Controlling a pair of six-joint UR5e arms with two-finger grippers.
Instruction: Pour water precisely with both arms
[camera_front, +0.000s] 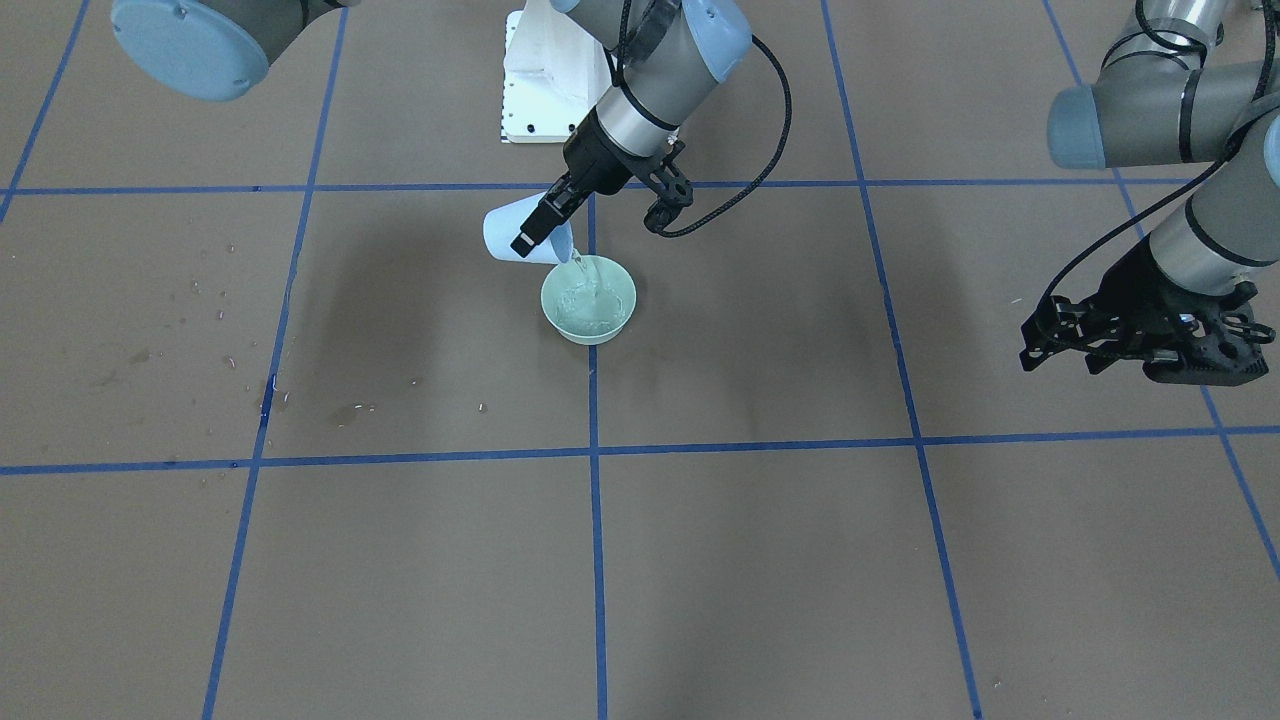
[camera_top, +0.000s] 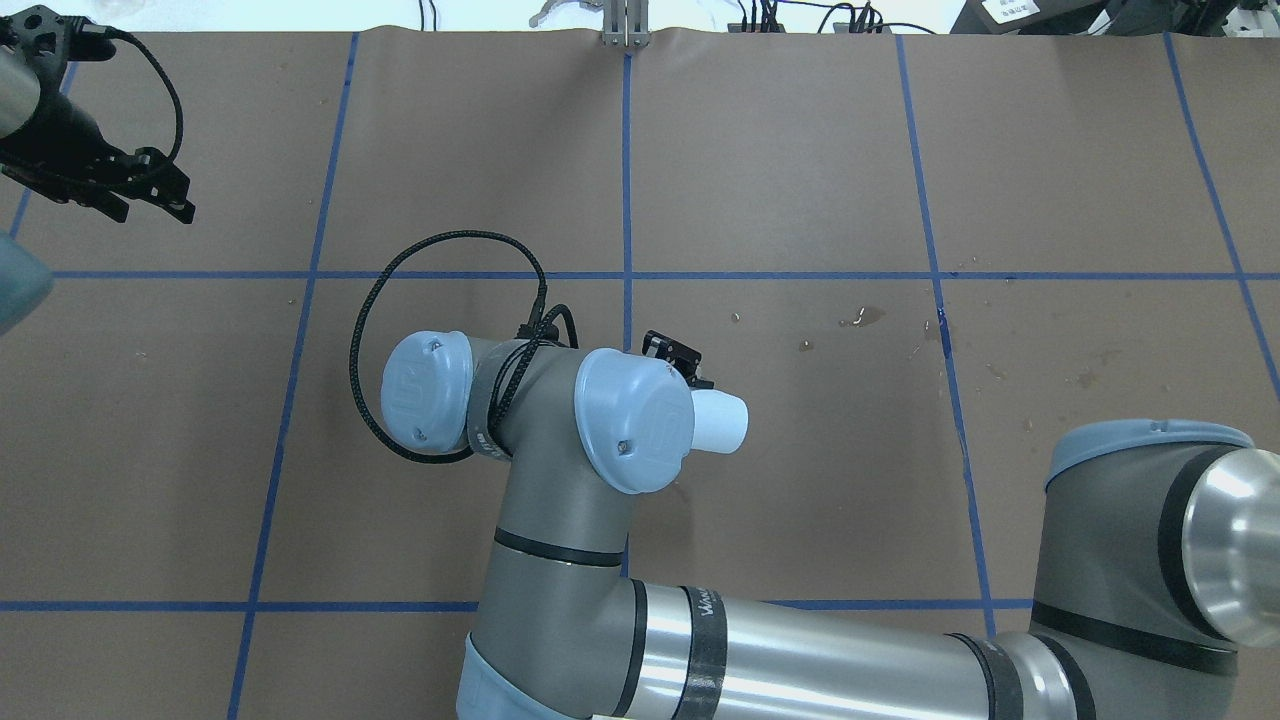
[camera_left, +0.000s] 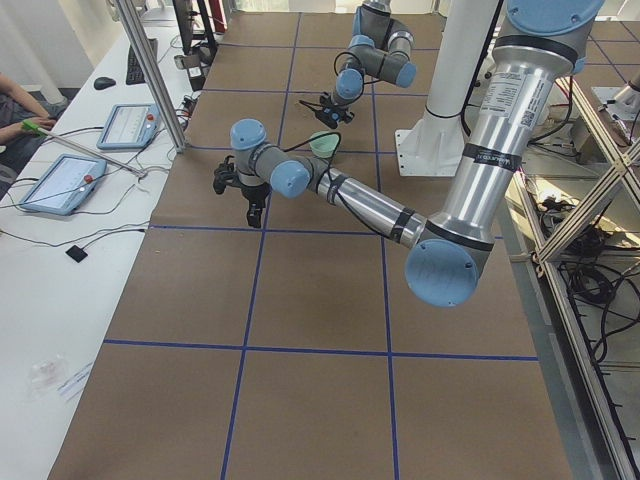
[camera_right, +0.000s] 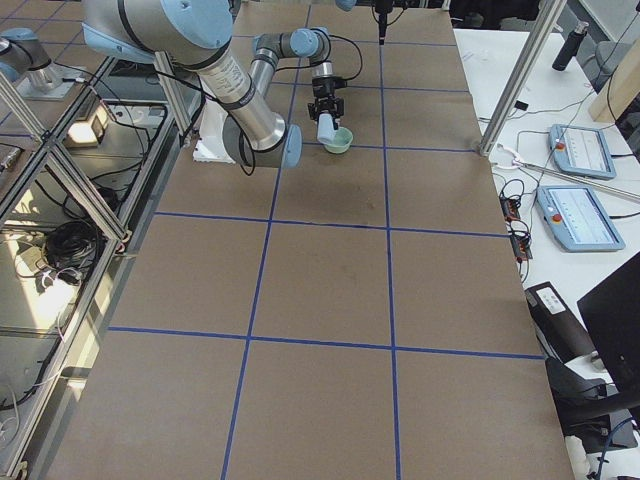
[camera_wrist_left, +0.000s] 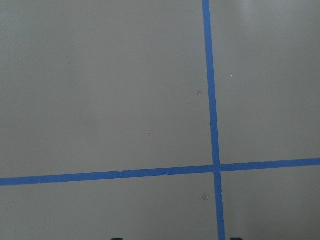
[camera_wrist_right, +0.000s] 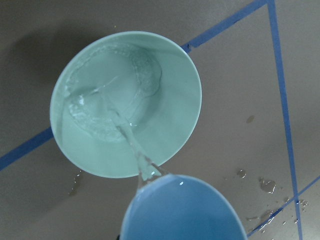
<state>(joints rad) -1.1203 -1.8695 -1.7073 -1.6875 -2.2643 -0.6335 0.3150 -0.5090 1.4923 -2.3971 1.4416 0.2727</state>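
Note:
My right gripper (camera_front: 540, 225) is shut on a light blue cup (camera_front: 505, 235), tilted mouth-down over a mint green bowl (camera_front: 589, 300) that stands on the middle blue tape line. A thin stream of water (camera_wrist_right: 130, 145) runs from the cup's (camera_wrist_right: 180, 210) lip into the bowl (camera_wrist_right: 170, 75), where it ripples and pools. From overhead only the cup's base (camera_top: 720, 420) shows past the wrist; the bowl is hidden under the arm. My left gripper (camera_front: 1040, 340) hangs open and empty above bare paper far to the robot's left, also seen overhead (camera_top: 150, 205).
A white bolted pedestal (camera_front: 540, 90) stands just behind the bowl. Drops and wet stains (camera_front: 230, 340) dot the brown paper on the robot's right side. An operators' desk with tablets (camera_left: 60, 180) and a person's arm (camera_left: 15, 110) lies beyond the far table edge.

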